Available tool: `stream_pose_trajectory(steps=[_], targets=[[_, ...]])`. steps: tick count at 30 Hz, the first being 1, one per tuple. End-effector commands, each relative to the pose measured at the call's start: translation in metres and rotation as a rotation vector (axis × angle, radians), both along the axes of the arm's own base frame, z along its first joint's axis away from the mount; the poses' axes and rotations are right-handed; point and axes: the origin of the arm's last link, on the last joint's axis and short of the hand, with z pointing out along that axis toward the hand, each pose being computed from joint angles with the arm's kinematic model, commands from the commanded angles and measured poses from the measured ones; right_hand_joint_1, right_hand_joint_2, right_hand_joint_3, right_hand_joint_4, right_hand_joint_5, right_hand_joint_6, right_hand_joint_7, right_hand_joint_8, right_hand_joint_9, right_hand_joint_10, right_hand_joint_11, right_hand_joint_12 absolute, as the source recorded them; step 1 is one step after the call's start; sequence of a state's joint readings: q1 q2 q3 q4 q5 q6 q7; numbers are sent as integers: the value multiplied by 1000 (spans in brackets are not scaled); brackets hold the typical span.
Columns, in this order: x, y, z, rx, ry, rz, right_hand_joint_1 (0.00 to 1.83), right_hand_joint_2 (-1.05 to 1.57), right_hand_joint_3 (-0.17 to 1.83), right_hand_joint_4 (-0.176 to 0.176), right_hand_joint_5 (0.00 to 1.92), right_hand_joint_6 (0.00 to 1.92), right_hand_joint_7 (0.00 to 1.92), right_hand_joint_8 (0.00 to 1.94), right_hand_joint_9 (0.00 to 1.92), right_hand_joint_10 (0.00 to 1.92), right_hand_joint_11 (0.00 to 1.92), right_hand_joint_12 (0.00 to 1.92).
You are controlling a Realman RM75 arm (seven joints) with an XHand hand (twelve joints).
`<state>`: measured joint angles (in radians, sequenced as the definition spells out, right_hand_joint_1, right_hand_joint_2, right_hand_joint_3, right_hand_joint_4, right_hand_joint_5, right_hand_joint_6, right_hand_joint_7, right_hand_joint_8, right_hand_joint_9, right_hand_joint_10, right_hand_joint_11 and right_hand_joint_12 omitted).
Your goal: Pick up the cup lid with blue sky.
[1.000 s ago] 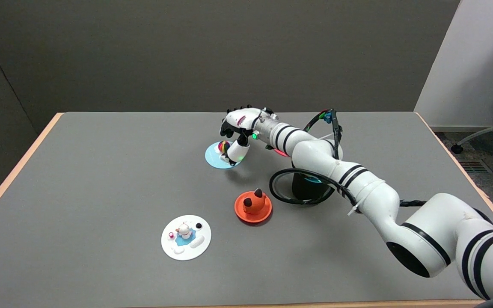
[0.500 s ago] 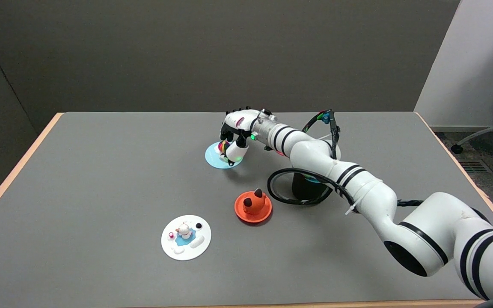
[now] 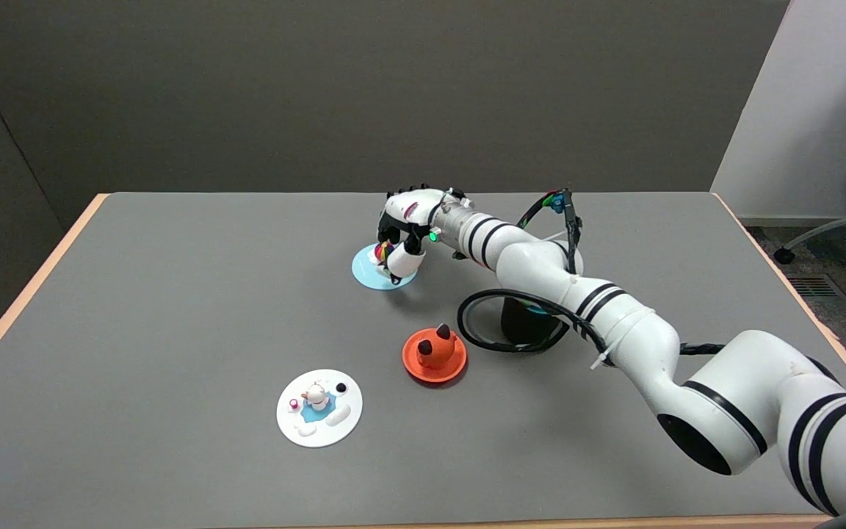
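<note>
the blue sky cup lid lies flat on the desk toward the far edge, near its middle. the robot hand is over it, fingers closed around the lid's colourful knob. a black cup stands nearer the right edge (contents hidden by the arm). an orange lid and a white lid lie closer to the near edge.

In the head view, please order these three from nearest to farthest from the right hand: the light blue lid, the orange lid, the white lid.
1. The light blue round lid with a colourful figure: directly under the right hand.
2. The orange round lid with an orange figure: nearer the camera, mid-table.
3. The white round lid with small figures: farthest, toward the near left.
</note>
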<state>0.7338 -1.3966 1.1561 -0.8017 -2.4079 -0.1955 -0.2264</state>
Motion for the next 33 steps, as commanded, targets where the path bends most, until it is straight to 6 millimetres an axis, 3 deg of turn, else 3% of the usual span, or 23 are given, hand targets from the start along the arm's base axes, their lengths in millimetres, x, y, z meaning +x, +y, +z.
stream_pose_trajectory(steps=[1,14,18,19,20,27,33], targets=[[-4,1,1,-6,6,2,926,674,685,-176,860,320,532,775,497,332,374,545],[-8,4,2,-10,16,6,947,734,657,-174,876,332,420,939,448,507,351,632],[-10,5,3,-11,15,4,966,773,643,-149,881,376,318,1035,400,653,331,710],[-11,5,3,-11,15,3,1075,1019,294,-138,858,1006,311,1030,383,718,317,745],[-11,6,3,-11,15,3,1095,1091,198,-121,844,1192,297,1040,371,756,309,763],[-12,6,4,-14,16,3,1030,1123,198,-30,788,1290,191,1123,332,877,285,825],[-11,7,6,-16,12,4,1021,1129,199,-22,775,1313,173,1131,314,913,271,856]])
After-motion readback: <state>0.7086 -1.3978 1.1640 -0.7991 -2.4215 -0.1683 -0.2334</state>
